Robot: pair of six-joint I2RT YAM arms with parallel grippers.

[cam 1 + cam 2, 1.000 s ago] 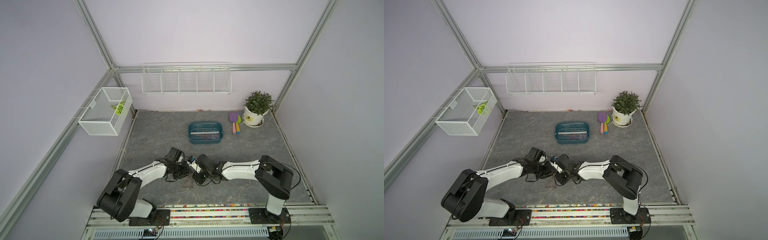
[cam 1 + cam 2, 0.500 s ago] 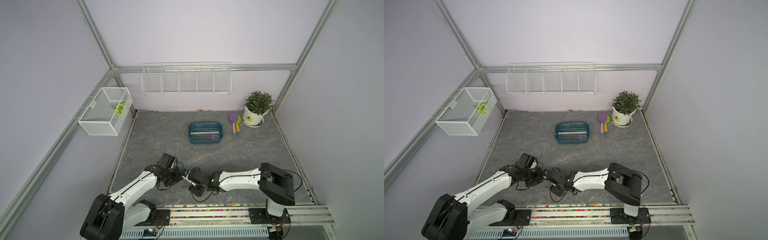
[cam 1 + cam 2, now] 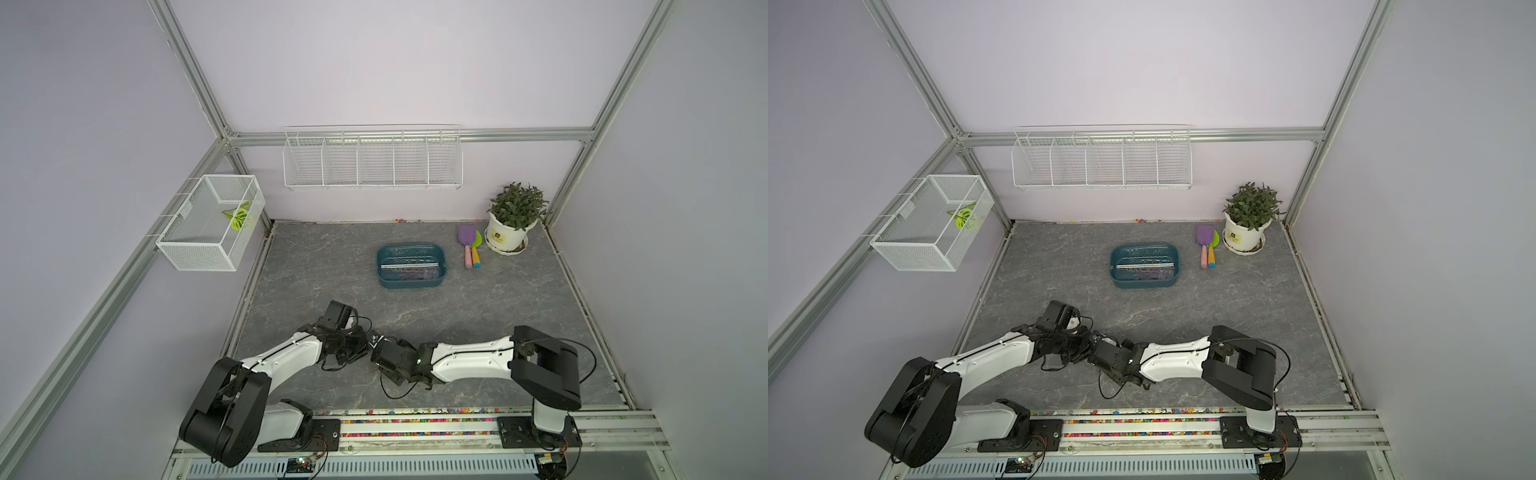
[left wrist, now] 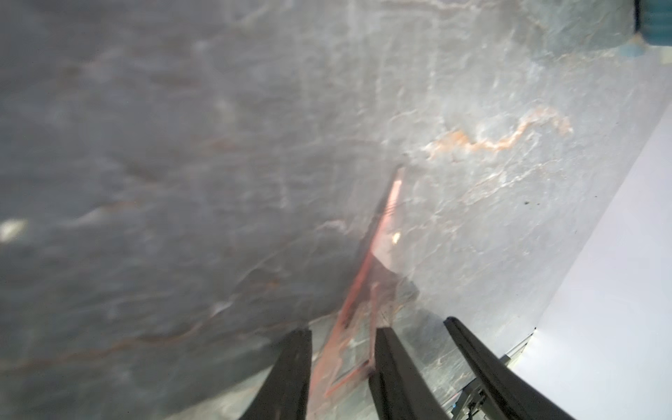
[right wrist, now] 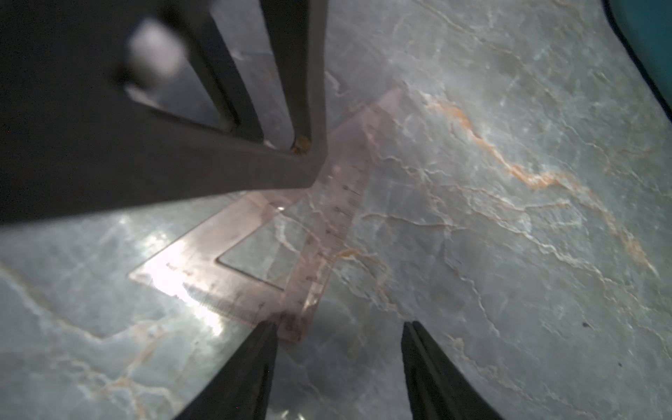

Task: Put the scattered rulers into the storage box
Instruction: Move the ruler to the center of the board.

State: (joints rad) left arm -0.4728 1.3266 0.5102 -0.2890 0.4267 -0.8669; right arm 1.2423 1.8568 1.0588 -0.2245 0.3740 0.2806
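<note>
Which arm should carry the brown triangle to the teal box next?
Left. The left tool pinches the brown triangle, so it can probably just carry it over. The right tool is open beside one corner, holding nothing.

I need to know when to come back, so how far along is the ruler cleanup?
Done: several rulers lie in the teal storage box. In hand: the left hand pinches a brown triangle ruler at the tabletop; the right hand is open beside its corner. Left: getting that triangle into the box. No other loose ruler shows in the top views.
</note>
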